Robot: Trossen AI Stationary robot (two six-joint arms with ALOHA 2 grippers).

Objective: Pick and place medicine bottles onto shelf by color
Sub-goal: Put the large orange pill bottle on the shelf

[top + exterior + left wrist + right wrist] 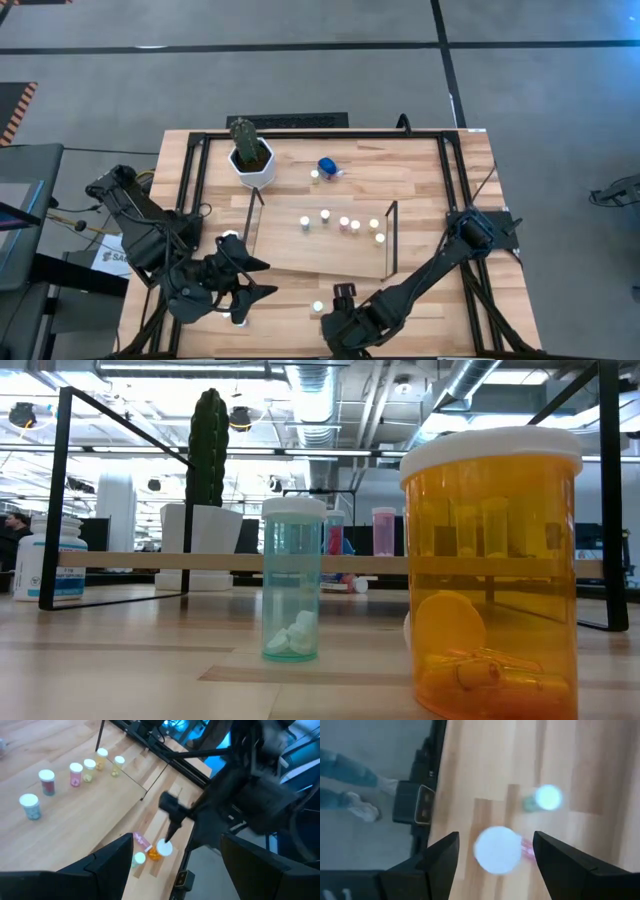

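Observation:
Several medicine bottles sit near the table's front edge. An orange one [490, 570] with a white cap [497, 849] and a teal one [293, 580] stand upright. A pink one [141, 840] lies on its side. My right gripper [496, 837] hangs open just above the orange bottle, fingers on either side of its cap, touching nothing. My left gripper [262, 279] waits open and empty at the front left. Several bottles [344, 223] stand in a row on the shelf [300, 255].
A cactus in a white pot [251, 160] stands at the far left. A blue-capped bottle [327, 166] and a small bottle [315, 175] lie behind the shelf. The shelf's dark end panels [390, 238] stand upright, and a black frame [200, 180] rims the table.

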